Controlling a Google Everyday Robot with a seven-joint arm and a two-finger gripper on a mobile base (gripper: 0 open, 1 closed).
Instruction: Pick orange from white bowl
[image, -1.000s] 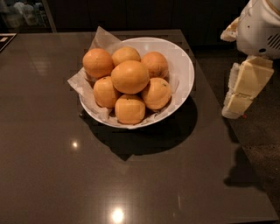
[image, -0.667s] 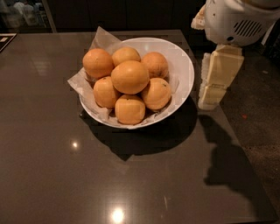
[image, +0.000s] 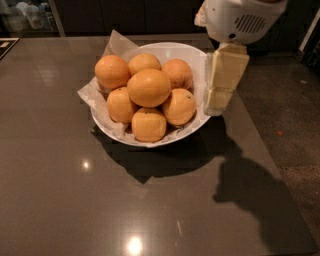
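The white bowl (image: 118, 131) stands on the dark table, lined with crinkled whitish paper (image: 114, 44). It holds a heap of several oranges. The largest orange (image: 148, 88), smooth and slightly oval, lies on top in the middle. A squarish orange with a stem dimple (image: 148, 124) sits at the front. My gripper (image: 222, 82) hangs from the white arm housing (image: 240, 20) over the bowl's right rim, right of the heap, not touching any orange.
The dark glossy table (image: 60, 190) spreads to the left and front. Its right edge runs diagonally past the bowl, with speckled floor (image: 290, 125) beyond. Dark cabinets stand at the back.
My gripper and arm have moved left, from well right of the bowl to over its right rim. The bowl and oranges have not moved.
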